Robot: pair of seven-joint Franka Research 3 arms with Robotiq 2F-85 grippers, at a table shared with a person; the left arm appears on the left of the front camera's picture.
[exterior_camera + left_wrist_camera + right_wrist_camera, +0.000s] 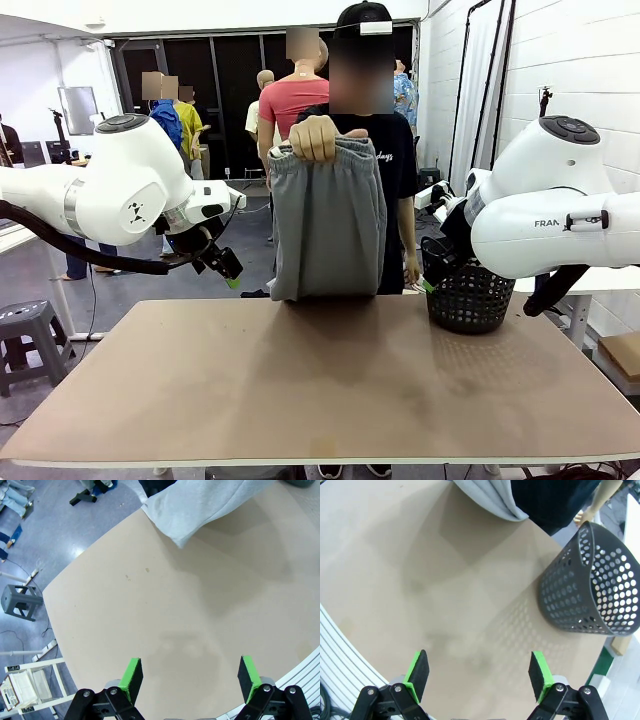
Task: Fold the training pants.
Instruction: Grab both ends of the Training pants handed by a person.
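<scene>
Hanging by the waistband from a person's hand (313, 138) at the far side of the tabletop (320, 390), the pants (328, 225) are dangling in what looks like a lengthwise doubling. Their lower end is reaching about to the tabletop's far edge; I cannot tell whether it is touching. The left end effector (190, 672) is hovering over the bare left side, jaws standing wide apart and gripping nothing. The right end effector (477, 667) is hovering on the right, equally wide and empty, near the basket (590, 585).

Folding is, by my judgement, not yet beginning, since the pants are not lying flat. Doing this step well is probably coming down to waiting until the cloth is laid down and released. After that, both end effectors should be pinching the two corners of one end together, lifting just clear, and carrying them evenly onto the other end. The right arm should be steering clear of the basket. Soft jersey is likely sagging and slipping, so the edges are worth aligning before letting go.
</scene>
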